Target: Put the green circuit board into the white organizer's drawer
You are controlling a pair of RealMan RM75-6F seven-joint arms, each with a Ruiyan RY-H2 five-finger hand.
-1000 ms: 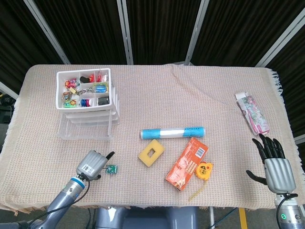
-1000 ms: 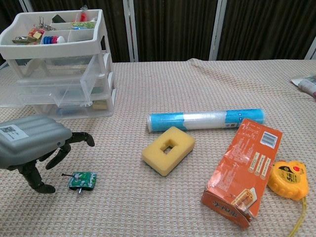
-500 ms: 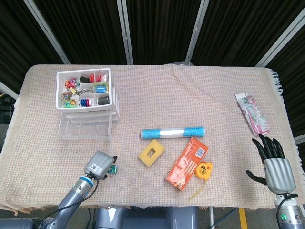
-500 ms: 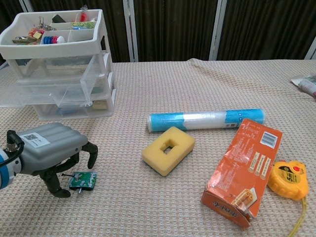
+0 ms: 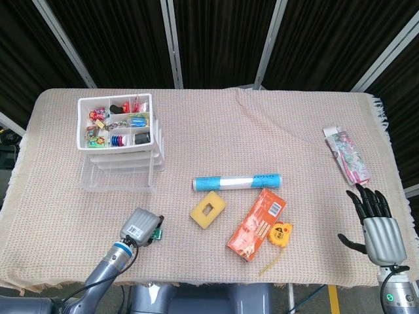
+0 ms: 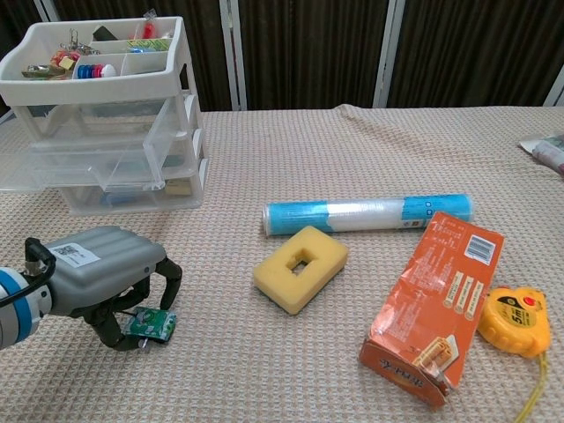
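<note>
The small green circuit board (image 6: 151, 324) lies on the woven cloth at the front left, its edge peeking out beside my left hand (image 5: 140, 225) in the head view (image 5: 157, 233). In the chest view, my left hand (image 6: 104, 278) arches over the board with its fingers curled down on either side, pinching it against the cloth. The white organizer (image 5: 120, 139) stands at the back left, its top tray full of small items and its clear drawers (image 6: 99, 160) stacked below. My right hand (image 5: 377, 226) rests at the front right edge with its fingers spread, holding nothing.
A blue roll (image 5: 237, 181), a yellow sponge (image 5: 207, 210), an orange box (image 5: 257, 224) and a yellow tape measure (image 5: 282, 233) lie mid-table. A floral packet (image 5: 347, 156) sits at the far right.
My left hand has slid right and lowered over the circuit board, its fingers curling in around it. The board tilted slightly. The right hand has stayed still.
</note>
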